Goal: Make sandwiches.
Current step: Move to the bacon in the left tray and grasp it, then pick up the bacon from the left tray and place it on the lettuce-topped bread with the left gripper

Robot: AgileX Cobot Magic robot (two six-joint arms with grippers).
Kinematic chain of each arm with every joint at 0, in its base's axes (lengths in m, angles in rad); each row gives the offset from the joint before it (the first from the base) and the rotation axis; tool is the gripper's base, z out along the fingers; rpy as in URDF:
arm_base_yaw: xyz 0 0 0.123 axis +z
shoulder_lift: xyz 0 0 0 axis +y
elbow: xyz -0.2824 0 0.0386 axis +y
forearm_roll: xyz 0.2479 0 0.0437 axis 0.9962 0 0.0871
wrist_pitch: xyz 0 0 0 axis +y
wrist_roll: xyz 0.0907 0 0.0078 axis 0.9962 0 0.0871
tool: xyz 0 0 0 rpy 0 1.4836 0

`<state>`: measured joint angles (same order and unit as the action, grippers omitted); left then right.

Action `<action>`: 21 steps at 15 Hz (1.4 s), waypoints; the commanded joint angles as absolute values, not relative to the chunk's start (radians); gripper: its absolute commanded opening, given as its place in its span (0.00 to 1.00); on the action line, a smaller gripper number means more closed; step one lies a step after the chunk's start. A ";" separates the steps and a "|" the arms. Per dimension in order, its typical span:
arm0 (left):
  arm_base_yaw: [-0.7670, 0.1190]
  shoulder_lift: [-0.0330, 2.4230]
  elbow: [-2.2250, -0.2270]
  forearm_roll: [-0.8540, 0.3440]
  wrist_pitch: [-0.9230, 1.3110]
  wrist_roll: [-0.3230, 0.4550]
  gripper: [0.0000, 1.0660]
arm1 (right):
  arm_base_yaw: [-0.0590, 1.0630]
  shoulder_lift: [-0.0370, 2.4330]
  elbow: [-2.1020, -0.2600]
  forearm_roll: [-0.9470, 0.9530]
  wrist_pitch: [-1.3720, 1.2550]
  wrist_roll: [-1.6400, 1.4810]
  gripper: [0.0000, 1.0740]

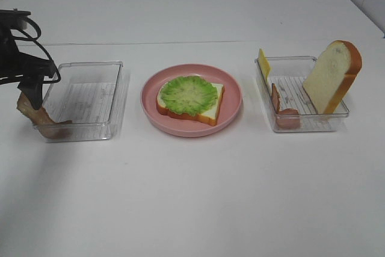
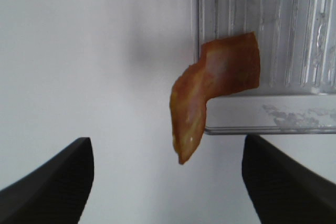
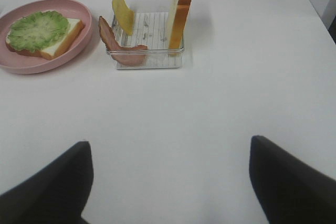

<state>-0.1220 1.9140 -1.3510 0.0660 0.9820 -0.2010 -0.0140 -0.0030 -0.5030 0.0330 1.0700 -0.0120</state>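
So far, the high view shows one sandwich begun: a bread slice (image 1: 212, 114) lies flat on the plate (image 1: 191, 132) with lettuce (image 1: 189, 94) on top. Left of the plate sits the left tray (image 1: 90, 64). The left bacon (image 1: 41, 120) hangs over the left tray's near corner, the one farthest from the plate, half in and half out. The left gripper (image 1: 30, 93) hovers right above that strip. Right of the plate, the right tray (image 1: 310, 129) holds cheese (image 1: 263, 64), the right bacon (image 1: 283, 111) and an upright bread (image 1: 332, 76) that leans on the side away from the plate. I judge the job about a third done: bacon, cheese and the top slice are left to stack.

From the left wrist, the fingers (image 2: 58, 182) stand wide apart with the left bacon between them, touching neither, so nothing is grasped. The strip bends over the left tray's corner, its free end outside.

From the right wrist, the right gripper (image 3: 169, 141) is spread too and empty. It is over bare table (image 3: 210, 103), well apart from the plate and the right tray.

The table is plain white and matt, with a faint line across it beyond the plate. Pale wall shows at the far corners.
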 commanded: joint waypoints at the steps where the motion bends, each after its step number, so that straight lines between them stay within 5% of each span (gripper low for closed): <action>1: -0.123 1.907 -1.342 0.038 0.924 -0.216 0.68 | -0.021 -0.010 -0.501 0.038 1.060 -0.006 0.73; 9: -0.123 1.967 -1.345 -0.029 0.882 -0.214 0.57 | -0.021 -0.010 -0.501 0.038 1.060 -0.006 0.73; 16: -0.123 1.967 -1.345 -0.031 0.886 -0.216 0.04 | -0.021 -0.010 -0.501 0.038 1.060 -0.006 0.73; 21: -0.123 1.953 -1.345 -0.031 0.882 -0.210 0.00 | -0.021 -0.010 -0.501 0.038 1.060 -0.006 0.73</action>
<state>-0.1220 1.9600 -1.3470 -0.0270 0.8830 -0.2040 -0.0140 -0.0030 -0.5030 0.0340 1.0700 -0.0120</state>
